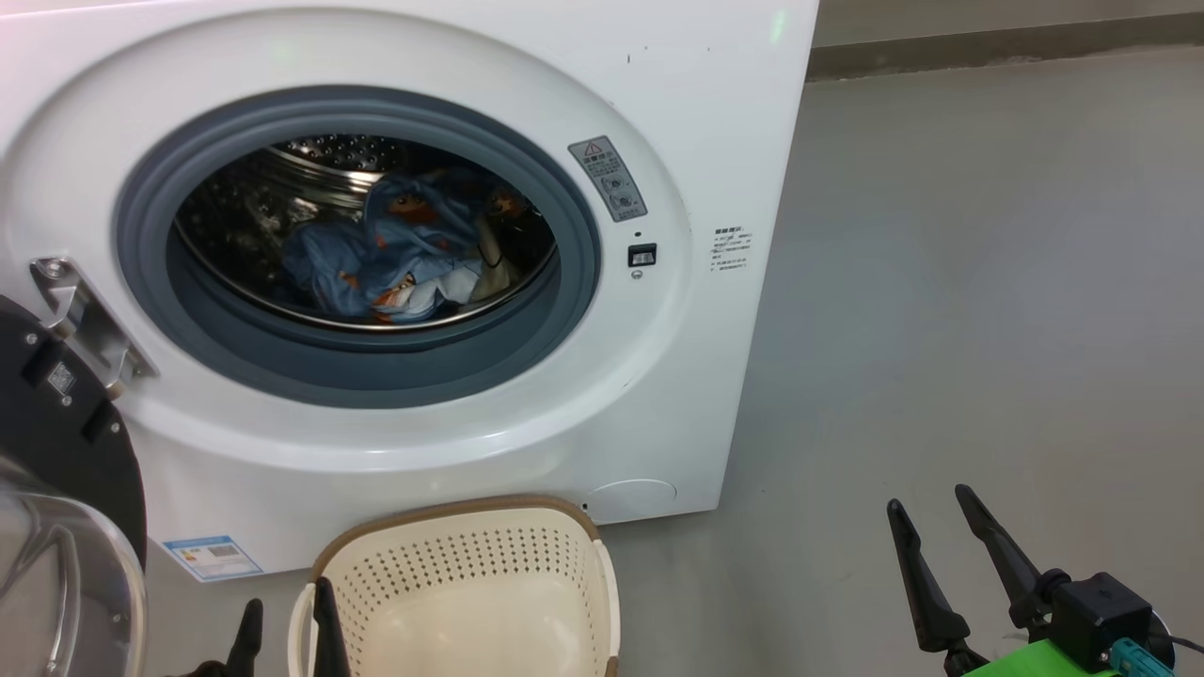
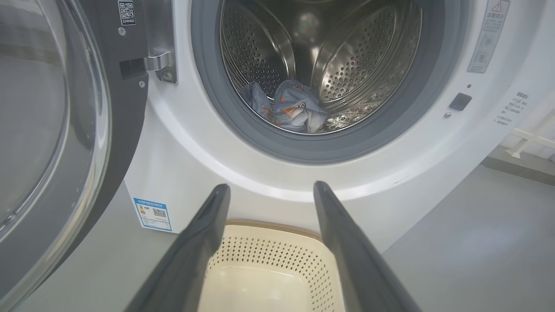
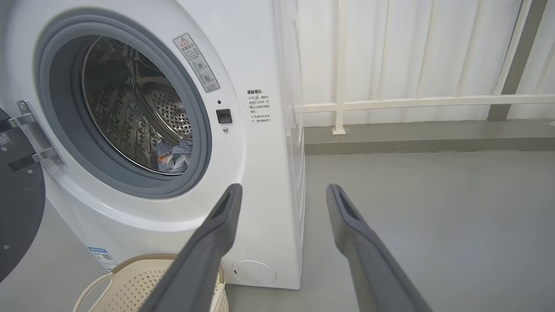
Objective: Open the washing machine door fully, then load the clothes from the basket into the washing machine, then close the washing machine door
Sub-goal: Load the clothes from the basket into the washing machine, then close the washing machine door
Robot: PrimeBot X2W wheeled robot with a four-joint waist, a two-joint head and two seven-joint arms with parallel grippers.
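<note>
In the head view, the washing machine (image 1: pixel 715 141) stands with its mouth uncovered. The washing machine door (image 1: pixel 66 423) hangs wide open off the machine's left side on its metal hinge (image 1: pixel 80 310), with the glass bowl facing us. The clothes (image 1: pixel 404 244) lie inside the machine's drum (image 1: pixel 329 155), behind the grey gasket (image 1: pixel 564 310). The basket (image 1: pixel 451 508) sits on the floor (image 1: pixel 941 282) just in front of the machine, below the mouth. Its inside looks bare, so we judge the loading done and closing the door to be the step in hand. The left gripper (image 1: pixel 287 594) is low in front of the machine at the basket's left edge, jaws spread and holding nothing. The right gripper (image 1: pixel 927 498) is off the machine's right front corner, jaws likewise spread and empty.

In the left wrist view, the spread jaws point at the machine's lower front, above the basket, and the door is close on the machine's left. To close it well, we would bring this arm round to the door's outer face. We would press near the free edge, far from the hinge, and follow the arc until the catch meets the latch slot (image 1: pixel 641 255) on the machine's right.

In the right wrist view, a white railing (image 3: pixel 412 103) runs behind the machine. The basket lies near the door's path, and we cannot tell whether the door's lower edge passes over its rim. The clothes sit back from the gasket, so pinching them seems unlikely.
</note>
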